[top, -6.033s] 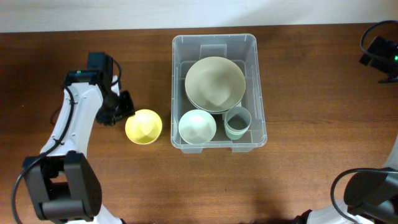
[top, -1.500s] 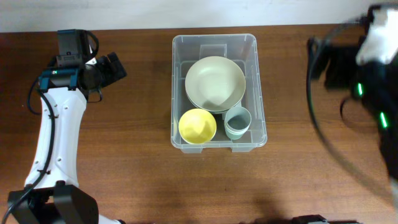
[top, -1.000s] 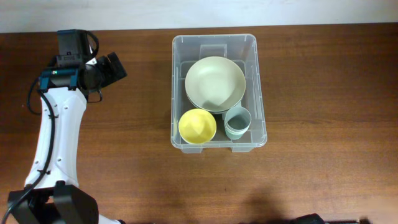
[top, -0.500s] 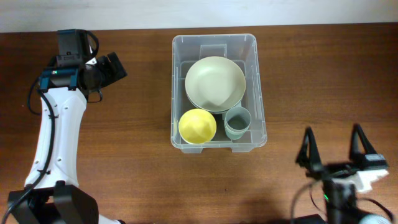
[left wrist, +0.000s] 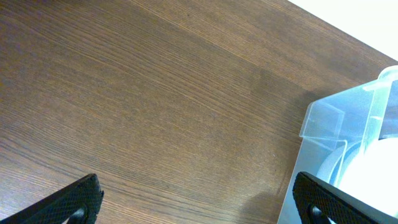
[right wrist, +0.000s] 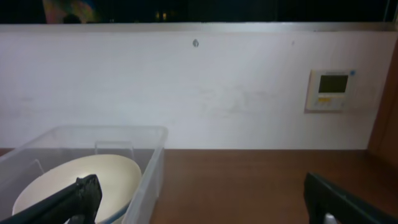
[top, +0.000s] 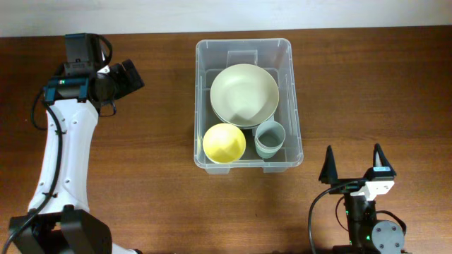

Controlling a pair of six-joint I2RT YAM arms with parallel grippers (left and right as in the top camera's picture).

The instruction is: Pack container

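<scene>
The container (top: 244, 44) sat at the middle of the table (top: 367, 85), upright and open-topped. Its long axis ran from 12 to 6 o'clock. Its 12 o'clock rim lay near the table's far edge, and a broad strip of bare wood lay off its 6 o'clock end. There was wide bare wood at 3 o'clock, and more at 9 o'clock between the container and the left arm (top: 63, 148).

Inside, a big bowl (top: 244, 95) filled the 12 o'clock half, close to both long walls. A yellow bowl (top: 224, 143) sat in the 7 o'clock corner and a cup (top: 269, 139) in the 5 o'clock corner. The two were just beside each other, both tucked against the big bowl's rim.

The left gripper (top: 131, 76) hung between 9 and 10 o'clock of the container, well apart from it. Its fingers were spread wide, with only bare wood between them. The right gripper (top: 353, 166) stood at 4 o'clock, clear of the container's corner. Its fingers were spread and empty, and it faced 12 o'clock.
</scene>
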